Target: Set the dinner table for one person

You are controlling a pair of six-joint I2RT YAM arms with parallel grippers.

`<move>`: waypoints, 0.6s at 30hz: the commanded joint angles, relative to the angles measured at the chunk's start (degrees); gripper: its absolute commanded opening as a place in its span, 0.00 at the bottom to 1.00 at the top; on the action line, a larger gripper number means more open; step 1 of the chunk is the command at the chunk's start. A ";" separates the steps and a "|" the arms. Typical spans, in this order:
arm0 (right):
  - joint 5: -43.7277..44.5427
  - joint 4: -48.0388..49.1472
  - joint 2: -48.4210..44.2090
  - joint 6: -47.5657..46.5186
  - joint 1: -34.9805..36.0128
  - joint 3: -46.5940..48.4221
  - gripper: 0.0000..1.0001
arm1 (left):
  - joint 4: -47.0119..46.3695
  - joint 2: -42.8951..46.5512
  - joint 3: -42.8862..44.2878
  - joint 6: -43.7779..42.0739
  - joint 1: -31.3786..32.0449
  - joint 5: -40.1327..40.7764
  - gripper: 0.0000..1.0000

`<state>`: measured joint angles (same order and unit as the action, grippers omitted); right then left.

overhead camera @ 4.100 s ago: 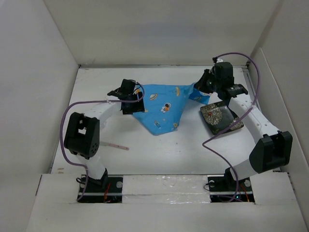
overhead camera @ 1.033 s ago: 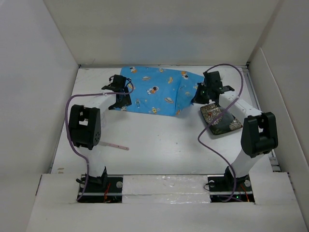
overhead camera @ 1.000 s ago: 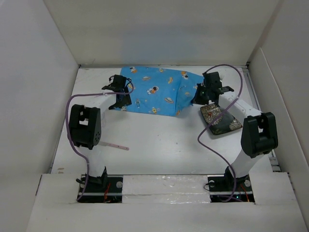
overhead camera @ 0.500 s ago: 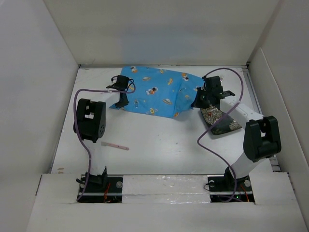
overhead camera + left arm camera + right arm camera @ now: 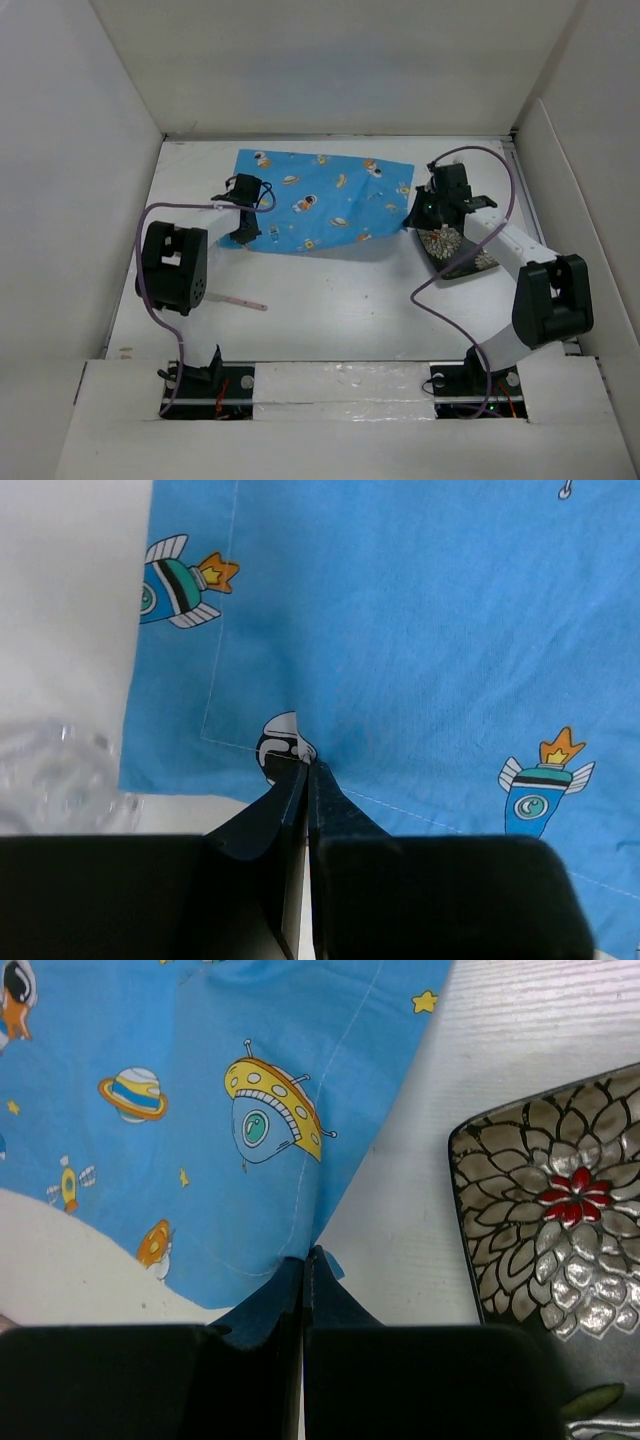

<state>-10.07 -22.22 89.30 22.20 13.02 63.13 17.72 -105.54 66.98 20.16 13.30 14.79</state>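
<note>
The blue cartoon-print placemat [image 5: 320, 200] lies spread at the back of the white dinner table [image 5: 330, 300]. My left gripper [image 5: 243, 236] is shut on its near-left edge; in the left wrist view the jaws [image 5: 305, 767] pinch the stitched hem of the cloth [image 5: 420, 630]. My right gripper [image 5: 413, 218] is shut on the near-right corner; in the right wrist view the closed tips [image 5: 307, 1256] hold the placemat [image 5: 200, 1080] at its corner.
A dark square plate [image 5: 458, 250] with a flower pattern [image 5: 560, 1220] lies just right of the right gripper. A thin pinkish stick [image 5: 238, 300] lies on the table near the left arm. Something clear and glassy [image 5: 55, 775] shows left of the left gripper. White walls surround the table.
The left gripper closed on the placemat's edge. The placemat, folded over at its right side a second ago, is now spread out wider. The right gripper stayed shut on its corner.
</note>
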 commanded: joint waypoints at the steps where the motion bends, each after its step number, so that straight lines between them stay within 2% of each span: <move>1: -0.04 -0.10 -3.95 -0.93 -0.36 -2.04 0.00 | 6.63 6.56 -5.87 -0.13 -0.12 -2.04 0.00; 3: 0.83 -1.76 -5.09 -0.40 0.16 -4.49 0.00 | 8.28 11.03 -8.60 0.31 -0.12 -3.44 0.00; 9: 2.16 -2.92 -7.21 1.01 0.17 -11.09 0.00 | 9.00 15.18 -12.31 0.41 -0.12 -6.35 0.00; 18: 6.46 -7.05 -9.14 -0.13 -0.45 -12.86 0.00 | 10.23 18.43 -10.64 -0.82 -0.12 -12.23 0.00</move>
<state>-6.07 -28.27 82.78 22.65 13.08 50.09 26.41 -91.15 55.70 20.01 13.30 5.45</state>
